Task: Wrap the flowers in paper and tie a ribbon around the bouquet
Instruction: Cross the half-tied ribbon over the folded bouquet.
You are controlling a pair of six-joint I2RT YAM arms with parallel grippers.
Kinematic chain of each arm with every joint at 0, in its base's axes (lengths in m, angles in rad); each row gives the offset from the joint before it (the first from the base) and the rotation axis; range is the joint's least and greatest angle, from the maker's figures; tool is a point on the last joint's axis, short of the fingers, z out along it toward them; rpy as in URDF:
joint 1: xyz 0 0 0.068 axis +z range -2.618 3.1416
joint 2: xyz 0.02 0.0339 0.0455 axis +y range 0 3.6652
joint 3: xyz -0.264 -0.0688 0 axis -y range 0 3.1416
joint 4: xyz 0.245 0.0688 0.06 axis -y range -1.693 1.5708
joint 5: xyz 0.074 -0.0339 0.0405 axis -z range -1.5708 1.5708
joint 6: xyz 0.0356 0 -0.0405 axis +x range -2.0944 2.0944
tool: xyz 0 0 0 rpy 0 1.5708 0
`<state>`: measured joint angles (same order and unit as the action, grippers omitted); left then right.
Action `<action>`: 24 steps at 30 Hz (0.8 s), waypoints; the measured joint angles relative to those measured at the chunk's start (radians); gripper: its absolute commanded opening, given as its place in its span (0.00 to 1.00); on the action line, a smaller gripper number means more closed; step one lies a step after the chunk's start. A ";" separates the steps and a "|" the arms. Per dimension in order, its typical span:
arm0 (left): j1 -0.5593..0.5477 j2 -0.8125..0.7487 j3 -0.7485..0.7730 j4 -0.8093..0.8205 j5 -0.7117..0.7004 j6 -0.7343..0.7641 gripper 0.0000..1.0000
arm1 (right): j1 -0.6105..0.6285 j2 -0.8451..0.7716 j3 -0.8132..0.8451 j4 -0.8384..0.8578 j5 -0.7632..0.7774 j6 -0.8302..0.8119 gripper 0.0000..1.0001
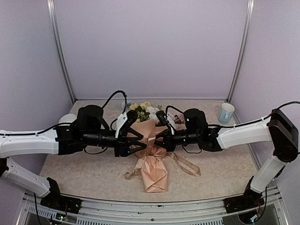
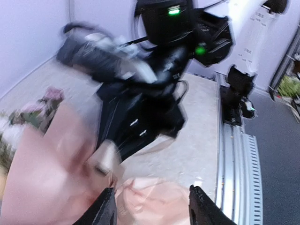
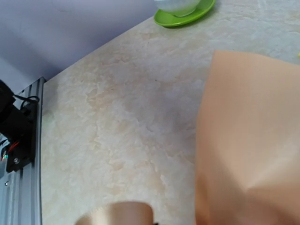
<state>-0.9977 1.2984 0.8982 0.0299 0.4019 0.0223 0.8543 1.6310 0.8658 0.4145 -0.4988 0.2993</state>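
The bouquet (image 1: 151, 157) lies mid-table: peach-pink paper (image 3: 253, 136) in a cone, the flowers (image 1: 143, 109) at its far end. The tan ribbon (image 1: 186, 165) circles the waist and its tails trail over the table on both sides. My left gripper (image 1: 136, 141) is at the waist from the left, open; its fingers (image 2: 106, 209) stand wide apart over crumpled paper (image 2: 150, 199) with nothing between them. My right gripper (image 1: 161, 139) meets the waist from the right. Its fingers are hidden in the right wrist view, where a ribbon loop (image 3: 117, 213) rises at their place. The blurred left wrist view shows ribbon (image 2: 105, 157) at its tip.
A pale blue cup (image 1: 226, 112) stands at the back right. A green saucer (image 3: 185, 13) with a white cup sits at the back left. Lilac walls close three sides, and an aluminium rail (image 2: 239, 159) runs along the near edge.
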 measured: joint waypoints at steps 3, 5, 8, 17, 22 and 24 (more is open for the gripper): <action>0.103 -0.120 -0.284 0.230 -0.051 -0.018 0.62 | 0.000 0.000 -0.004 0.005 -0.013 -0.002 0.00; 0.103 -0.114 -0.392 0.349 -0.071 -0.017 0.73 | 0.000 0.001 -0.006 0.008 -0.021 -0.003 0.00; 0.121 -0.024 -0.447 0.467 -0.061 -0.013 0.76 | 0.000 0.002 -0.012 0.018 -0.026 -0.006 0.00; 0.195 0.230 -0.362 0.631 0.105 -0.031 0.59 | 0.024 0.002 -0.013 -0.016 0.050 -0.095 0.00; 0.194 0.313 -0.322 0.650 0.182 -0.067 0.35 | 0.043 0.022 0.022 -0.056 0.093 -0.154 0.00; 0.194 0.326 -0.315 0.650 0.200 -0.077 0.16 | 0.043 0.032 0.036 -0.066 0.102 -0.169 0.00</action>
<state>-0.8040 1.6245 0.5827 0.6800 0.6018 -0.0544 0.8978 1.6627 0.9020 0.3481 -0.3965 0.1299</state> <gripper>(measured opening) 0.372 0.006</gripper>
